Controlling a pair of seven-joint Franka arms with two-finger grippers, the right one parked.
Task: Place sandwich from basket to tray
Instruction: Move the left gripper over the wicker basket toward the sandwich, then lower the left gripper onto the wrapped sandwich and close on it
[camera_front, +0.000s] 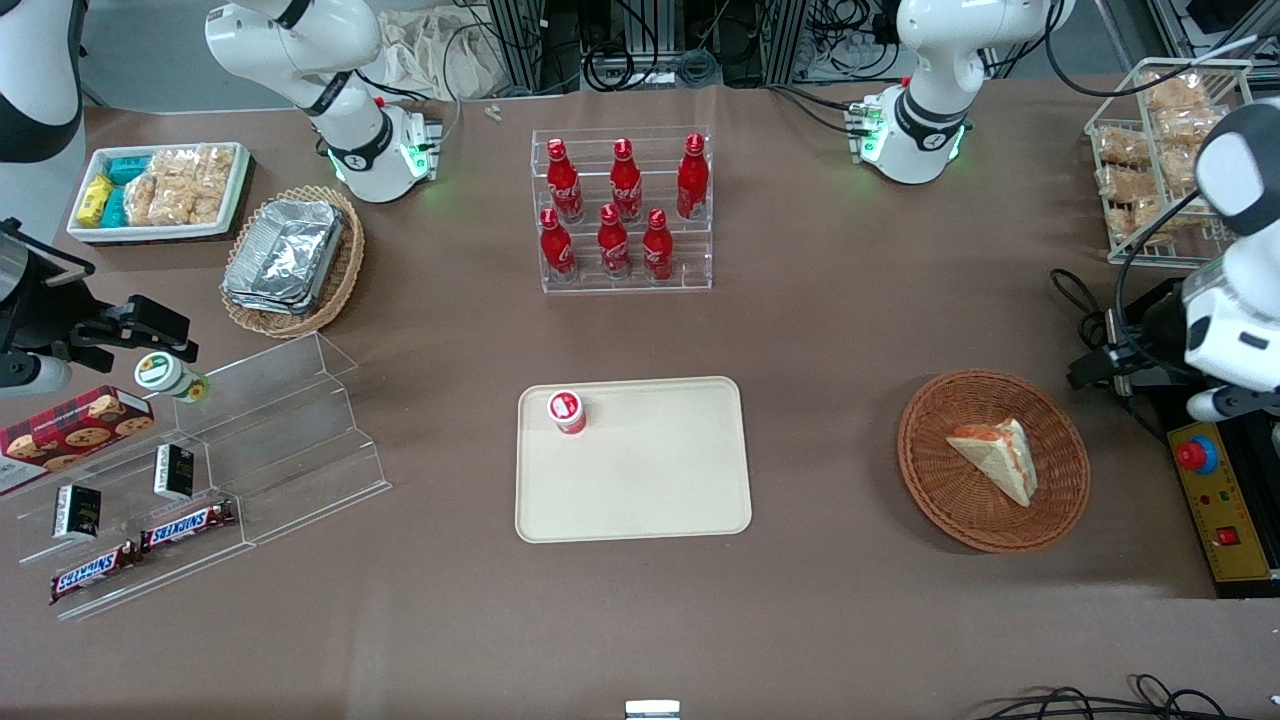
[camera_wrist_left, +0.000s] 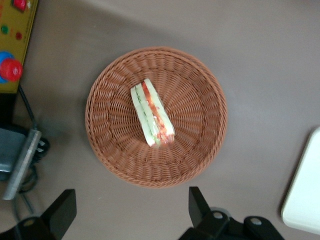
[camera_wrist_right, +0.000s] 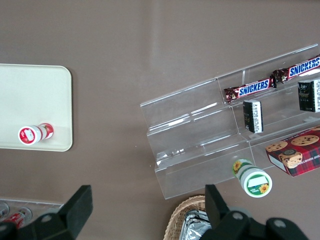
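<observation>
Evidently the work stands at its first step, the approach: the sandwich (camera_front: 997, 456) lies untouched in the reddish-brown wicker basket (camera_front: 935, 480), and the beige tray (camera_front: 640, 490) has not received it. The pincer (camera_wrist_left: 131, 210) hangs above the counter (camera_front: 840, 320) at the working arm's end, just outside the basket's rim, with its two black fingers spread wide and nothing between them. In the front view that arm's wrist shows only at the picture's edge, and the fingers themselves are hard to make out there.

My judgement is that the next move calls for carrying the pincer in over the basket's middle, turning it so the fingers straddle the wedge across its narrow width, and lowering until they can close on the bread faces without crushing them. The sandwich is soft, so a light squeeze seems wise.

Largest of the containers, the tray lies flat on the counter well away from the pincer, toward the parked arm; only its rounded corner (camera_wrist_left: 305, 195) shows to the wrist camera. It holds one thing, a small red-and-white lidded cup (camera_front: 566, 411) near one corner, and the rest of its floor is bare, so there looks to be ample room for the sandwich.

The basket, smaller and round, sits right below and ahead of the pincer. It holds the sandwich alone, resting near the middle with its red and green filling edge turned up toward the wrist camera (camera_wrist_left: 152, 119).
</observation>
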